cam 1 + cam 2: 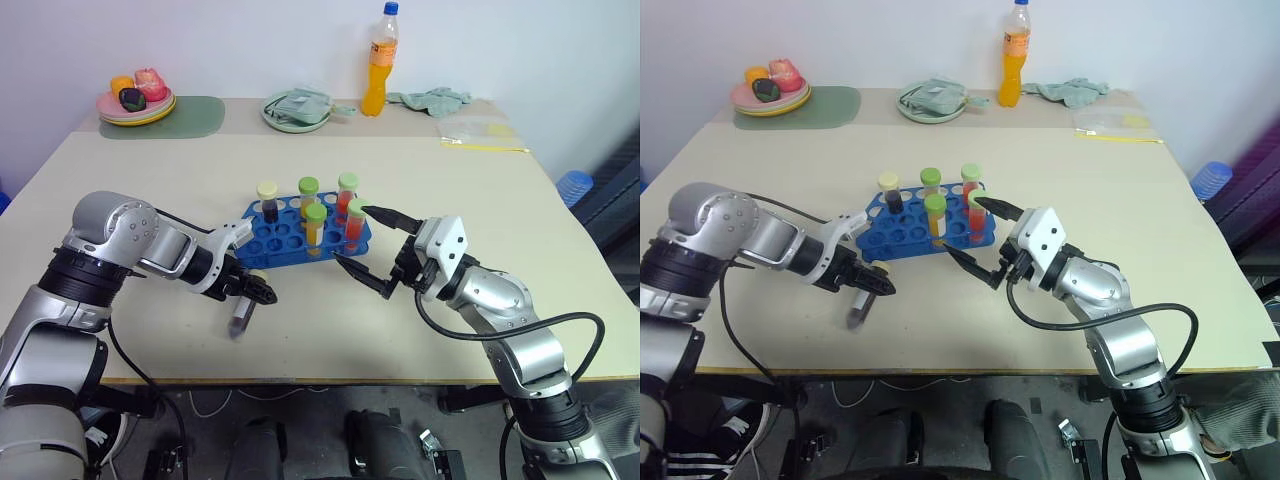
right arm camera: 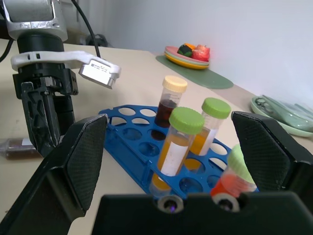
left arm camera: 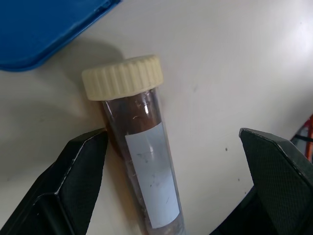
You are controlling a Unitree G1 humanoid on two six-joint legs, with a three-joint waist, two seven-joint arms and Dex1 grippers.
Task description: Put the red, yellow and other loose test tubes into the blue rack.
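So the left gripper (image 1: 262, 292) is down at the table (image 1: 470, 190), pointing steeply at a loose test tube (image 3: 144, 161) that lies flat just in front of the blue rack (image 1: 290, 232), near its front left corner. In the left wrist view the tube has a cream cap (image 3: 122, 76), dark brown liquid and a white label. It sits between the 2 black fingers but way off centre: one finger (image 3: 73, 181) is touching or nearly touching its side, the other stands well clear. So the jaws are apart and nothing is clamped yet. My guess is the steep angle is there because the tube lies flat, so the fingers need to straddle it from above and pinch across the body below the cap.

The right gripper (image 1: 368, 250) hangs just in front of the rack's right end, roughly level, jaws spread wide and holding nothing. From its wrist camera you look straight between the fingers at the tubes. Looks to me like it's parked there so it doesn't block the left arm.

The rack sits mid-table with 5 tubes upright in it: 1 cream-capped with dark liquid, 4 green-capped with orange or red stuff. Plenty of holes are free on the left half, which is handy since that's the side the loose tube is on.
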